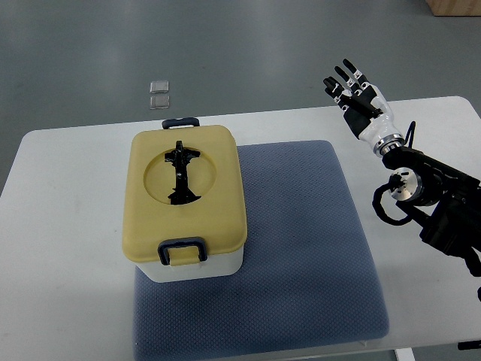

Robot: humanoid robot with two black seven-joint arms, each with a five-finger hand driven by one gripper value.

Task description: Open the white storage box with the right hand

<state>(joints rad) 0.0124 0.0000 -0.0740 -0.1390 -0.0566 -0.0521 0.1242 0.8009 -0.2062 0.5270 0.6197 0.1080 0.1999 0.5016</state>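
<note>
A white storage box [197,266] with a yellow lid [185,189] stands on the left part of a blue-grey mat [301,241]. The lid is down, with a dark latch [183,250] at its near edge, another latch [181,122] at the far edge, and a black folded handle [181,174] in a round recess on top. My right hand [353,89] hovers over the table's far right, well to the right of the box, fingers spread and holding nothing. Its arm [428,192] comes in from the right edge. The left arm does not show.
The white table [68,226] carries the mat and box. Two small clear squares [158,94] lie on the grey floor beyond the table's far edge. A brown box corner [455,6] shows at the top right.
</note>
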